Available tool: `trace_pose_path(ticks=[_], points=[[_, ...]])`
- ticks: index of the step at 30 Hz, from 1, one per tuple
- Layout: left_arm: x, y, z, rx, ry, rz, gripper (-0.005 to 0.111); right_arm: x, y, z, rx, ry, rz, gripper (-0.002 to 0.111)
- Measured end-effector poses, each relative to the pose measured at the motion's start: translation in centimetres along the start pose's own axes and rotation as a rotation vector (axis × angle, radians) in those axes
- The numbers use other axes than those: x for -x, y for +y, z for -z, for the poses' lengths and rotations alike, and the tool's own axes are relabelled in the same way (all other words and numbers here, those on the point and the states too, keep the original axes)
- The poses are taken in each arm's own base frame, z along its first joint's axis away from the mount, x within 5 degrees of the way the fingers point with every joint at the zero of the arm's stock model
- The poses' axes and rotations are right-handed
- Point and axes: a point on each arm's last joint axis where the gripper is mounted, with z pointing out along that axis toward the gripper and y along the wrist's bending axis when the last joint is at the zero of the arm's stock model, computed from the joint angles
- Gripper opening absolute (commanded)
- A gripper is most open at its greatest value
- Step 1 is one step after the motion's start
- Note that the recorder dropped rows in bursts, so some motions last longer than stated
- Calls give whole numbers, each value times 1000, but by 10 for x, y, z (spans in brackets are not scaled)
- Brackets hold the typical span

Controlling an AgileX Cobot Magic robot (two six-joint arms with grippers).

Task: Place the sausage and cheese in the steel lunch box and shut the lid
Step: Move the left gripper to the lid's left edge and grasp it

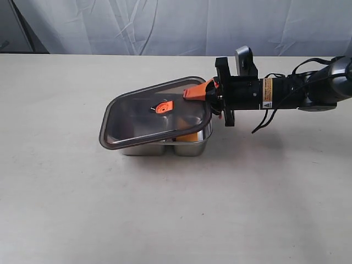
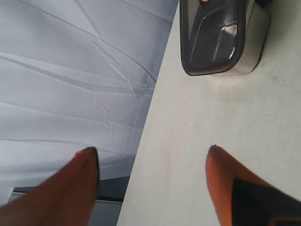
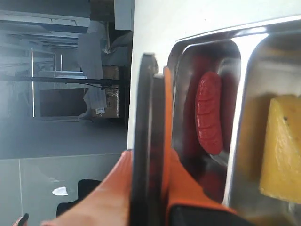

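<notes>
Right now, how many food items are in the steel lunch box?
2: the sausage in one compartment, the cheese in the compartment beside it. The tilted lid covers part of the steel lunch box, so more could be hidden.

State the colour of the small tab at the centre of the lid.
The tab is orange, against the dark translucent lid; clearest in the exterior view.
</notes>
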Motion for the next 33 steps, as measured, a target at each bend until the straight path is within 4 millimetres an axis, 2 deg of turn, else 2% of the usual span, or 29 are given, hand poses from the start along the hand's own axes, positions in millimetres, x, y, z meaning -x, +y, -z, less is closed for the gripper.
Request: trace_pose_path(ticks=[7, 11, 12, 14, 15, 16, 17, 19, 23, 27, 30, 33], points=[[0, 0, 0, 1, -2, 0, 62, 5, 3, 0, 31, -57, -1, -1], [0, 0, 0, 1, -2, 0, 61, 1, 0, 0, -3, -16, 18, -1], [0, 0, 0, 1, -2, 0, 57, 1, -1, 0, -16, -15, 26, -1], [1, 0, 0, 4, -8, 2, 36, 1, -2, 0, -28, -15, 30, -1], [2, 1, 0, 10, -21, 12, 21, 2, -3, 0, -31, -15, 32, -1], [5, 3, 0, 27, -51, 40, 13, 2, -3, 0, -32, -16, 32, -1], [7, 5, 0, 51, -74, 63, 6, 2, -3, 0, -32, -15, 32, -1], [15, 11, -6, 81, -96, 96, 0, 1, -3, 0, -33, -14, 33, -1], [39, 30, -25, 63, -98, 190, 0, 2, -3, 0, -34, -15, 33, -1], [67, 49, -50, 25, -86, 422, 0, 2, -3, 0, -34, -15, 33, -1], [84, 58, -81, 8, 25, 594, 0, 2, -3, 0, -34, -15, 33, -1], [99, 53, -121, -34, 138, 650, 0, 2, -3, 0, -34, -15, 34, -1]])
